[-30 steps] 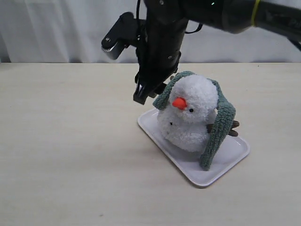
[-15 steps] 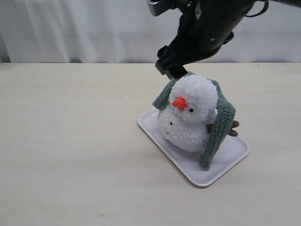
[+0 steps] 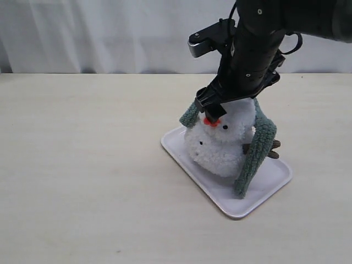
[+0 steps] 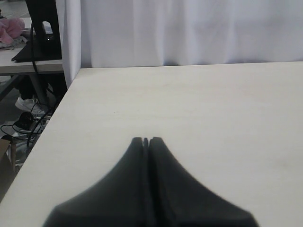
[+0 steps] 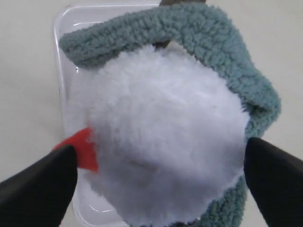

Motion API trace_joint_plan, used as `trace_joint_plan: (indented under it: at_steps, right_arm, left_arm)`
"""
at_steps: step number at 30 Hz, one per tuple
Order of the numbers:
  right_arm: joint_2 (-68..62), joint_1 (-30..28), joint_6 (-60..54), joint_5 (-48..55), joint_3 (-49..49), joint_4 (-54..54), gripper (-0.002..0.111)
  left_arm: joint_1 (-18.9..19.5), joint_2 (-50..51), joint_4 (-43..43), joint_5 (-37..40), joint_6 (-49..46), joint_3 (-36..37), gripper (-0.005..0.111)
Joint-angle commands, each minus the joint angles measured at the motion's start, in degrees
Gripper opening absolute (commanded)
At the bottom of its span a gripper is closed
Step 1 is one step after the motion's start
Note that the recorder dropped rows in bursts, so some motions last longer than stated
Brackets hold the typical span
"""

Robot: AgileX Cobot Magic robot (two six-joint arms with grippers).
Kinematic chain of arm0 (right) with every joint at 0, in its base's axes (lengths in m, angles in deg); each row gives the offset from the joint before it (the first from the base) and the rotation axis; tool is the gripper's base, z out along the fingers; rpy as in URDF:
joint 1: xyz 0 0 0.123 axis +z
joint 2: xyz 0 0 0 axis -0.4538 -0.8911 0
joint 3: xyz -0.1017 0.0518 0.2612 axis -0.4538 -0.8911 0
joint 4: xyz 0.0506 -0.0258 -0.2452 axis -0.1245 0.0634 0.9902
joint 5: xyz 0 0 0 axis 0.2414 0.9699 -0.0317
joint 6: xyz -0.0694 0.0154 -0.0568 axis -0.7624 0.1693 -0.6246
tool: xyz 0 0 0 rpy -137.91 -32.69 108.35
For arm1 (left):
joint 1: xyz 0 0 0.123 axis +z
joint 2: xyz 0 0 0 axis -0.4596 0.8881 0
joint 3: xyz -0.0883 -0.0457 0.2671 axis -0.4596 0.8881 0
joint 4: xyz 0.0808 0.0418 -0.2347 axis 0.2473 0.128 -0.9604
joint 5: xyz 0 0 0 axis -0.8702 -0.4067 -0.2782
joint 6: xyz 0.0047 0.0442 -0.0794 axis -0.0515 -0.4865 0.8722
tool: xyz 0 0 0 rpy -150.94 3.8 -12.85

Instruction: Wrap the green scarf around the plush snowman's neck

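Starting at the left, your left gripper (image 4: pixel 146 140) has its jaws pressed together, holding nothing, over bare bench (image 3: pixel 82 165) well apart from the work. Moving right, the white tray (image 3: pixel 264 184) lies skewed on the bench. The plush snowman (image 3: pixel 217 148) stands toward the tray's far-left end, with its orange nose (image 3: pixel 210 121) aimed at the bench's front-left.

The green scarf (image 3: pixel 256 154) drapes over the back of the head. A short end pokes out on the left in the exterior view, and the long end hangs down the right side to the tray floor.

Your right gripper (image 5: pixel 161 175) is directly above the head with its jaws spread wide, one finger on either side of the white ball, gripping nothing. The scarf's long end therefore runs downward, below and to the right of that hand. I judge the right arm far the nearer to carry it across the front.

Whether the scarf sits in the snowman's neck is hidden. No brand, label or writing is readable.
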Motion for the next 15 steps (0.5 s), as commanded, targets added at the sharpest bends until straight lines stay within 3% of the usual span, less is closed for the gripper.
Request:
trace_joint_plan:
  at_steps: [1,4,11,15]
  right_arm:
    - [0.0,-2.1,-2.5,-2.7,-0.1,0.6,0.089]
    - [0.1,-2.1,-2.5,-5.4,-0.1,5.4,0.089]
    - [0.1,-1.9,-2.4,-4.8,-0.1,5.3,0.089]
    - [0.1,-2.1,-13.0,-2.3,-0.1,-6.7,0.089]
  left_arm:
    - [0.1,-0.1,0.1,-0.4,0.4,0.1,0.000]
    - [0.1,-0.1,0.1,-0.4,0.4,0.1,0.000]
    - [0.1,-0.1,0.1,-0.4,0.4,0.1,0.000]
    - [0.1,-0.1,0.1,-0.4,0.4,0.1,0.000]
